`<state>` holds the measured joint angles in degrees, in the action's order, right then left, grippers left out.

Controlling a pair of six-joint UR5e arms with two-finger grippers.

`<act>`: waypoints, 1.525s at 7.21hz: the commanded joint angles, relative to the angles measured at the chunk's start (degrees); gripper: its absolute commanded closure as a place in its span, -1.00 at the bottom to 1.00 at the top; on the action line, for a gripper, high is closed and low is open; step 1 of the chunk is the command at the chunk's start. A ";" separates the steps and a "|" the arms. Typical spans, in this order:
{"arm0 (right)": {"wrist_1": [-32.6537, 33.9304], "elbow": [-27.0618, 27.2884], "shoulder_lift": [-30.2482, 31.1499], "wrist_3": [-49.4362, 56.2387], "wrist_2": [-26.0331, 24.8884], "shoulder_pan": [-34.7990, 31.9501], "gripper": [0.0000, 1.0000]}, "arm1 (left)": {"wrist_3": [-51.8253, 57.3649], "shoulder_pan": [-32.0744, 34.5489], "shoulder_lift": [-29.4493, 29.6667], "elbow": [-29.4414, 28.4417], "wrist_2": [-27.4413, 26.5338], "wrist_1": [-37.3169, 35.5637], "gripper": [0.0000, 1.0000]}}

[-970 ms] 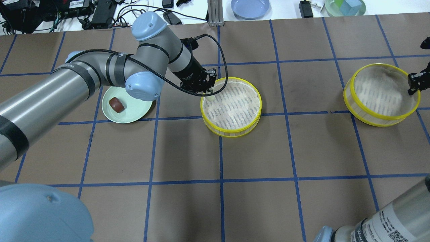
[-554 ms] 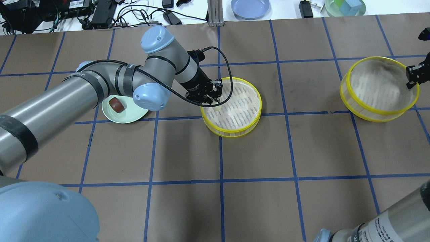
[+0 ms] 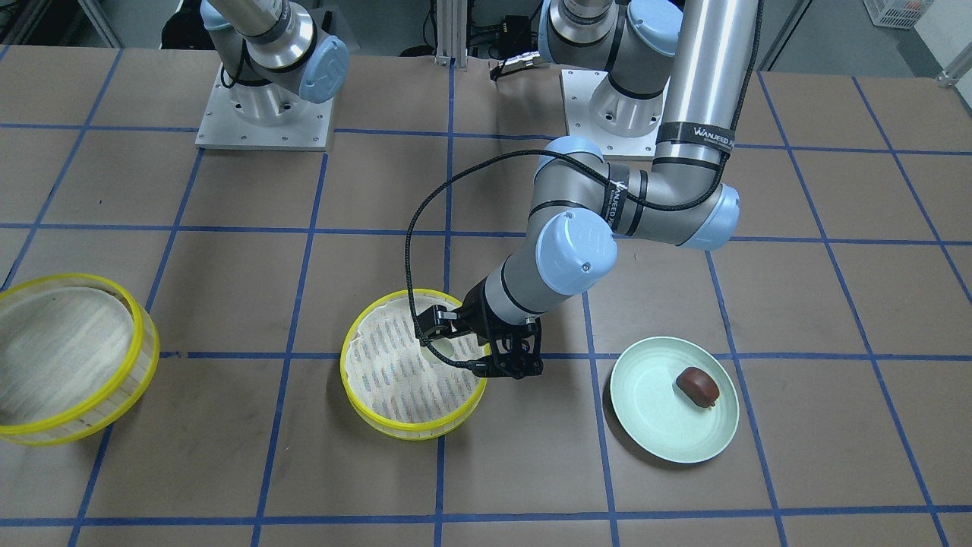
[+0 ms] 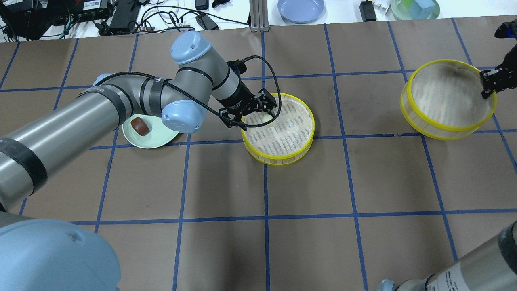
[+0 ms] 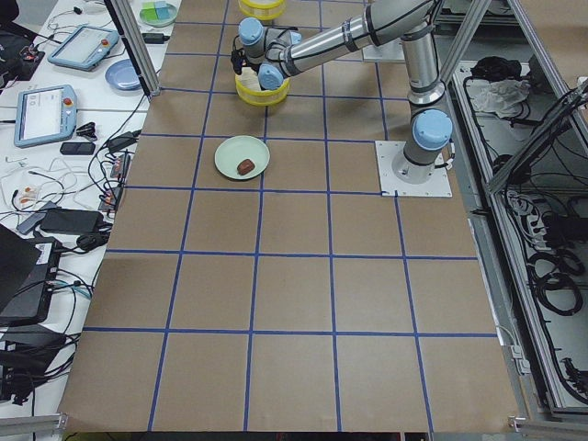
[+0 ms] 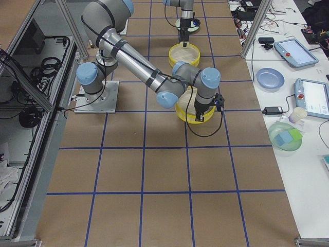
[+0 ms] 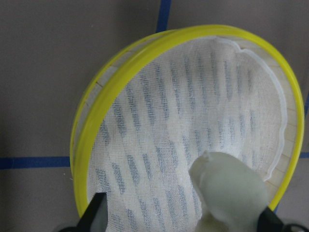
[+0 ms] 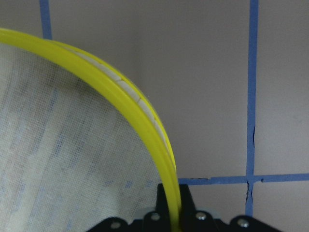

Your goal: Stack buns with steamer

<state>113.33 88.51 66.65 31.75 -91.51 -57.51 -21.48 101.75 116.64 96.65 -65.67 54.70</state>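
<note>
"Brown-papered, blue-taped worktop: what's leftmost?"

"A dark reddish-brown oblong bun on a pale green round plate. Then the left pincer, spread wide around a pale cream-white oblong bun lying inside a cloth-lined yellow-rimmed round steamer basket."

"Far right?"

"There the right pincer clamps the rim of a second yellow-rimmed steamer basket, which is tilted."

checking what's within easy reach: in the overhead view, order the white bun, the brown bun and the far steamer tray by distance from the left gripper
From the left gripper:
1. white bun, between its open fingers, in the middle steamer tray.
2. brown bun, on the green plate to the left.
3. far steamer tray, at the table's right end.
</note>
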 commanded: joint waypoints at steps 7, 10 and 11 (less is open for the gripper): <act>-2.93 0.88 6.73 -17.63 -1.04 -13.64 0.92 | 16.95 -7.49 -6.50 -8.76 -23.63 14.71 -1.00; -6.81 2.37 9.80 -29.86 0.01 -25.85 0.92 | 24.38 -18.48 -5.03 -6.57 -25.48 14.73 -1.00; -7.42 2.55 9.90 -34.08 0.36 -29.72 0.92 | 24.99 -22.52 -4.50 -4.82 -25.22 14.55 -1.00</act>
<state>106.89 90.57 75.95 2.96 -91.66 -82.08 2.69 84.12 111.52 89.96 -91.11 69.41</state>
